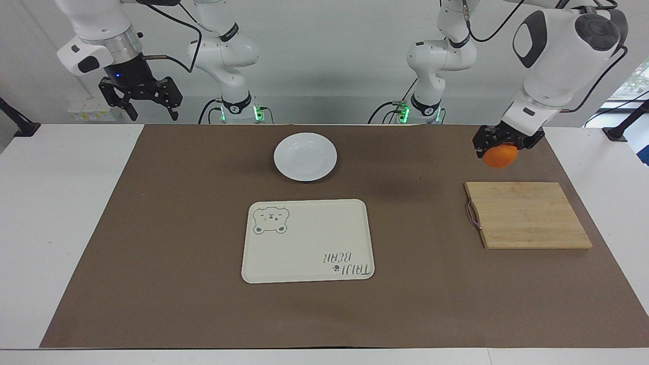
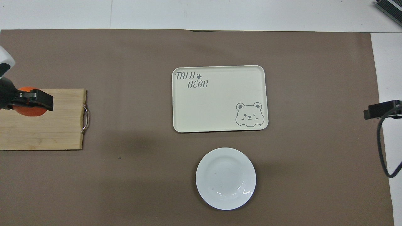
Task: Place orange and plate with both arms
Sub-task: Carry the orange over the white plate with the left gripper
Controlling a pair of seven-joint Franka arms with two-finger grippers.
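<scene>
orange [image 2: 29, 111]: top hidden under left gripper [image 2: 31, 99] | cutting board [image 2: 44, 125]: cut off at overhead edge

Robot lab: white arms [image 1: 552, 56], brown mat [image 1: 152, 228], bare wall.

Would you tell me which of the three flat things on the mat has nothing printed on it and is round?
The white plate, nearest the robots; the tray bears a bear drawing, the cutting board is rectangular.
</scene>
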